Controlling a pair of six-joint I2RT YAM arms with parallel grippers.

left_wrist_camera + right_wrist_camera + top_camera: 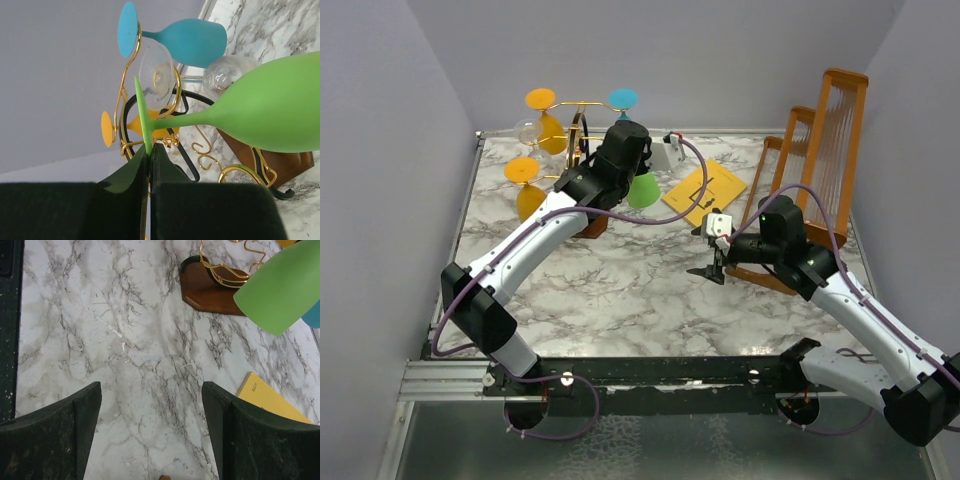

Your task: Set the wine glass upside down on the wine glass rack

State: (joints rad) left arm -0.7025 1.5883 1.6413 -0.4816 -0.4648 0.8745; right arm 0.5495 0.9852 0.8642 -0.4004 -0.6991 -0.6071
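Note:
The green wine glass (642, 190) hangs beside the wine glass rack (578, 130), a gold wire stand with curled arms on a dark wooden base (593, 226). My left gripper (620, 150) is shut on the rim of the glass's flat foot (142, 115). In the left wrist view the green bowl (280, 107) points right and the stem crosses a gold loop (175, 97); I cannot tell whether they touch. My right gripper (712, 262) is open and empty high over the marble (150, 405). It sees the green bowl (285, 290) and the rack base (205, 287).
The rack also holds two orange glasses (540, 100), a blue glass (622, 98) and a clear glass (528, 130). A yellow pad (705, 187) lies mid-table. Tall orange-brown wooden frames (820, 150) stand at the right.

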